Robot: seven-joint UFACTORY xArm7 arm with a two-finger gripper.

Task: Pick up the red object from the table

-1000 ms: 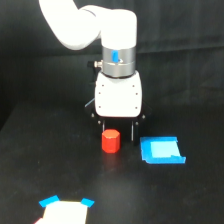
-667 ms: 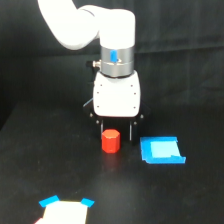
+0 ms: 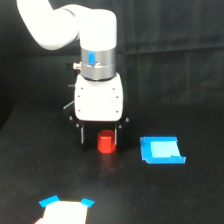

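Near the frame's center in the exterior view, the white arm reached down from the upper left, its gripper [image 3: 99,137] pointing straight down with 2 fingers spread apart, straddling the red object [image 3: 106,142], which stood on the table [image 3: 190,195]. A blue piece [image 3: 162,150] lay at right.

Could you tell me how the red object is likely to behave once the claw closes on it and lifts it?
The red object looks solid and stubby, so it probably stays rigid in the claw. It is small beside the claw body, so likely light. Standing upright on the table, it seems stable, though on its side its rounded form might roll.
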